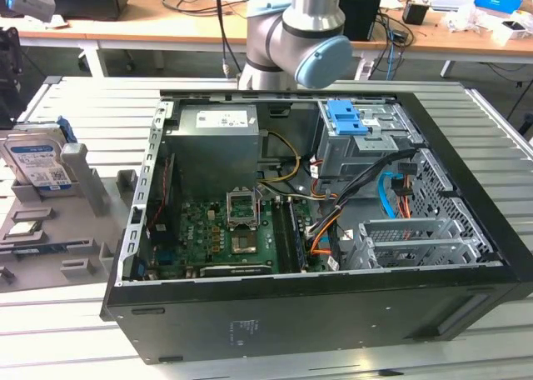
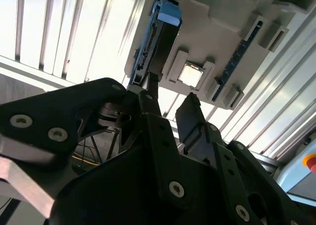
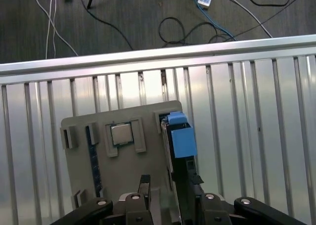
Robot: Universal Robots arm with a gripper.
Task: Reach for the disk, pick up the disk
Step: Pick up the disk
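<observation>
Black claw (image 2: 169,94), fingers spread fairly wide with nothing between them, is aimed at the disk (image 2: 153,42). The disk stands on edge in a grey tray (image 2: 212,42) on the slatted desk (image 1: 83,330), at the exterior view's far left. I'd call this the reach step, with no grab yet. Closing cleanly probably needs that thin edge centred between the fingers.

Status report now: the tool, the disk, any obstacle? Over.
Tool open, near disk, no grip yet. Disk on edge in grey holder. No obstacle seen between them.
</observation>
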